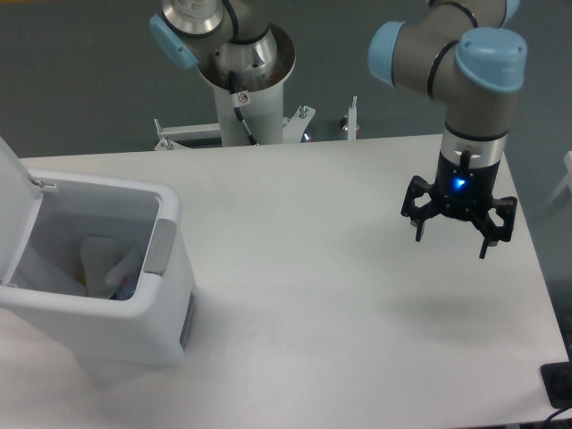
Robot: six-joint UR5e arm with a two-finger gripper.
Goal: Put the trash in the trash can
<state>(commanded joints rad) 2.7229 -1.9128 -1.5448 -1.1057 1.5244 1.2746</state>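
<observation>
The table (295, 295) carries the whole work area, and its white surface shows no loose trash anywhere in this view; the judgement is that the placing step is complete or nearly so. The arm (465, 80) rises from a base mount (241, 67) behind the far edge of the table and reaches over the right-hand side, well apart from the bin; this posture suits a parked or transit position, not a pick. The trash can (134, 304) stands at the left near corner with its grey latch panel (159, 248) facing right and its hinged lid (13, 214) swung up and back, which leaves the mouth free for drops from above. The pincer (454, 239) hangs above the table with fingers pointing down; the fingers are spread wide and nothing is held between them; a blue indicator light (460, 185) glows on its body. The trash (107, 268) lies inside the bin against the inner wall: pale crumpled material with a small blue patch low down that may be the bottle cap; the two pieces cannot be told apart with certainty. Nothing stands between the pincer and the bin; the only other items are a dark object (559, 384) at the right near corner and metal brackets (304, 125) beyond the far edge.
</observation>
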